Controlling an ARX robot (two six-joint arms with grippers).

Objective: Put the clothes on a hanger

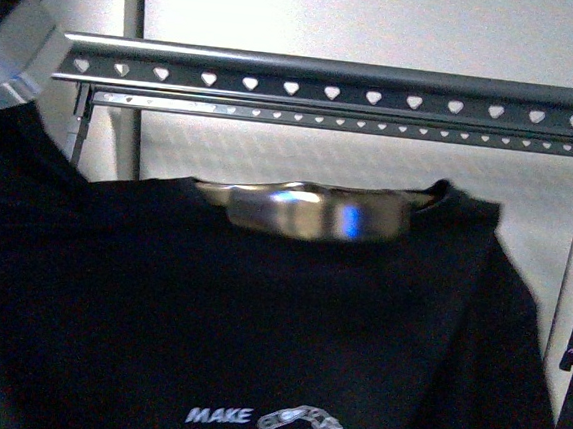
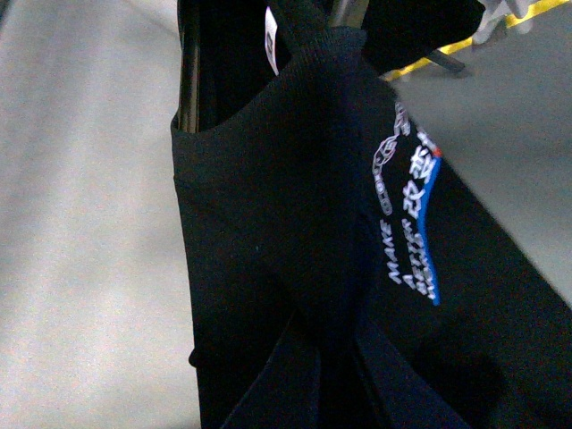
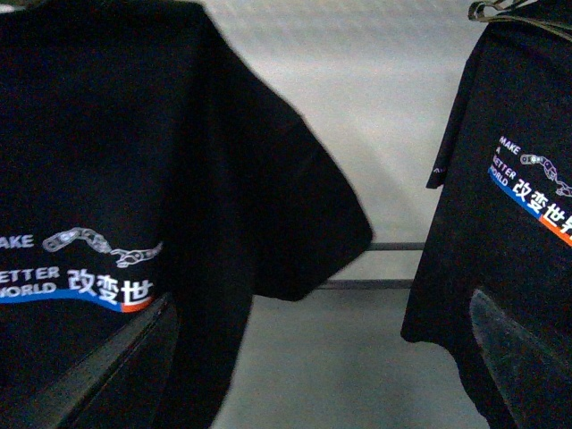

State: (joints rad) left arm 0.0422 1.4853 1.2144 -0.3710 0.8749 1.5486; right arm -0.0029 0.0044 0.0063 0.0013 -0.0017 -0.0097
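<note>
item 1, black t-shirt (image 1: 257,322): fills the foreground of the front view, held up below the rails, chest facing the camera. a curved metal piece (image 1: 312,212) sits in the neck opening, probably the shoulder of a coat hanger. no hook is visible.

item 2, left gripper (image 2: 326,353): its dark fingers converge on a fold of the shirt near the collar and read as clenched on the cloth.

item 3, right gripper (image 3: 322,299): released, fingers wide apart, one finger in front of the shirt's hem area, nothing between them.

item 4, print (image 3: 80,264): white lettering "make a better world", partly cut off at the frame edge, with a grey chain graphic, chinese characters 改变世 and a blue stripe ending in orange.

item 5, neck label (image 2: 271,40): white, writing too small to read.

item 6, second black t-shirt (image 3: 483,134): same print, already hanging, well apart to one side.

item 7, clothes rack (image 1: 328,83): grey rails with rows of heart-shaped holes, above and behind the held shirt, not touching it.

status: shirt lifted and seemingly fitted with its metal piece. raising it to the rail and letting go remain, by judgement.
</note>
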